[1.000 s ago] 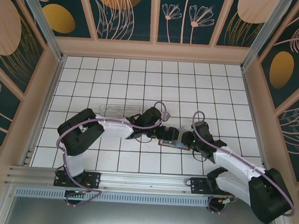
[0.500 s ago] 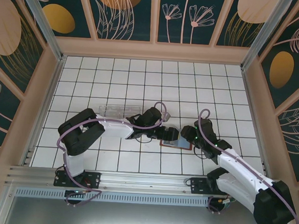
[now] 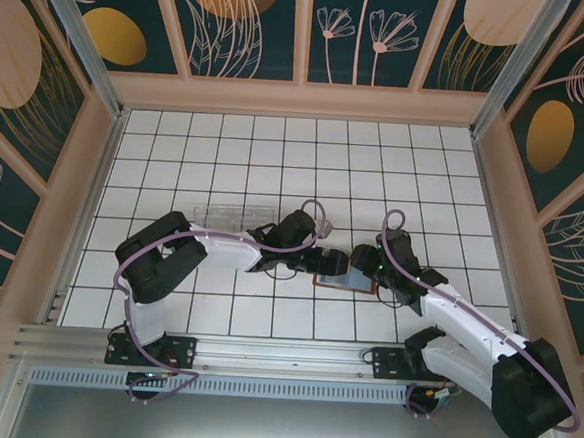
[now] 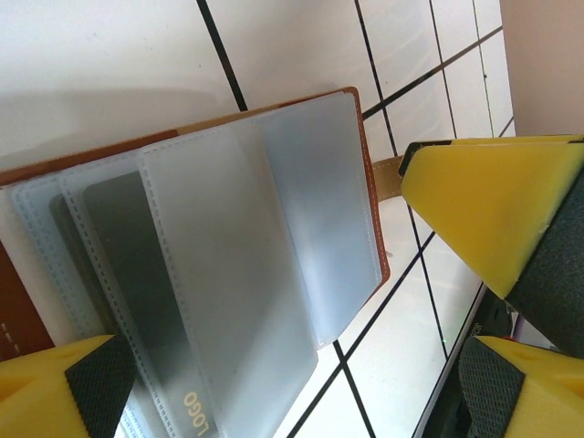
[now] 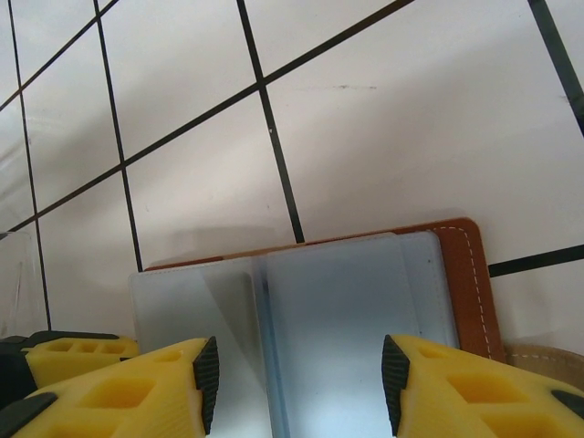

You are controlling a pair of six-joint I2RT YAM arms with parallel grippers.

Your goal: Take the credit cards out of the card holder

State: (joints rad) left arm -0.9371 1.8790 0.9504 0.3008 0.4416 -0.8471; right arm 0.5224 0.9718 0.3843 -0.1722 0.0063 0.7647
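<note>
the card holder [image 3: 334, 280] lies open like a book on the white tiled table [image 3: 226, 164], a little right of centre and towards the near edge, between the two arm ends. its brown cover faces down and its clear plastic sleeves [image 4: 228, 274] face up, fanned one over another. one dark card [image 4: 109, 246] sits inside a sleeve, with the word "logo" printed near its edge. a tan strap [image 5: 538, 360] sticks out from the right edge of the cover.

the left gripper [image 4: 297, 365] reaches in from the left. it is released, its jaws spread wide, and the sleeves lie below the gap with nothing clasped.

the right gripper [image 5: 297, 370] reaches in from the right. its jaws stand partly apart above the sleeves, one on each side of the fold between two sleeves, and hold nothing. one of its yellow fingers [image 4: 484, 210] shows close beside the right edge of the card holder in the left wrist view.

a clear plastic box [image 3: 234, 215] rests on the table to the far left of the card holder, well apart from it, just beyond the left arm.
</note>
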